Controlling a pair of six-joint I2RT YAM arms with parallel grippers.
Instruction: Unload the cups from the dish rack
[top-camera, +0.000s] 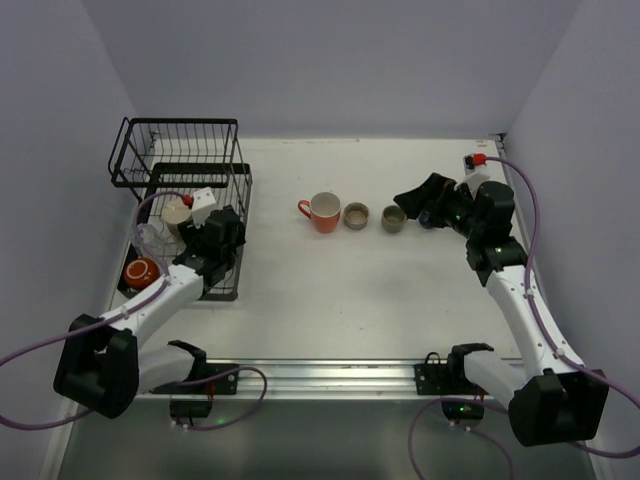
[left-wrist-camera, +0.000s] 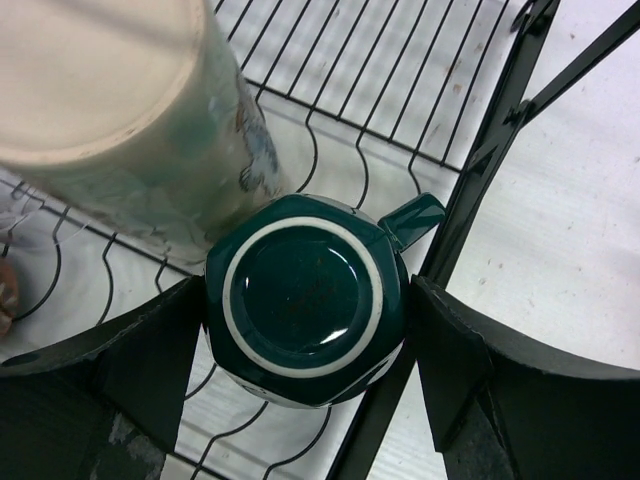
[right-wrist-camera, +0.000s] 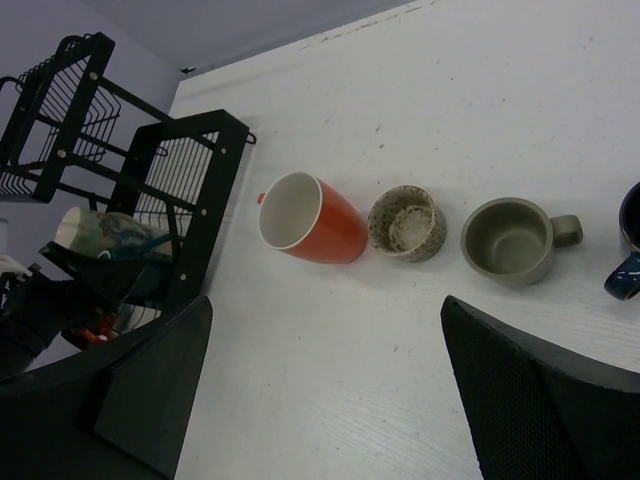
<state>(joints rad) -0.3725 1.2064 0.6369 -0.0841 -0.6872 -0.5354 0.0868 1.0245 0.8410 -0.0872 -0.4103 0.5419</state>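
White table, pale walls. Left tool grasping teal cup; right tool released.

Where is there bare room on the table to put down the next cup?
Bare: the wide strip of table on the near side of the cup row, between the dish rack and the right arm; also the gap between the rack and the orange-red mug. Crowded: from that mug to the dark blue cup beside the right pincer.

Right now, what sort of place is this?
Probably a robotics test cell, not a kitchen: bare grey walls box in a plain white table, and the arms bolt to a metal rail.
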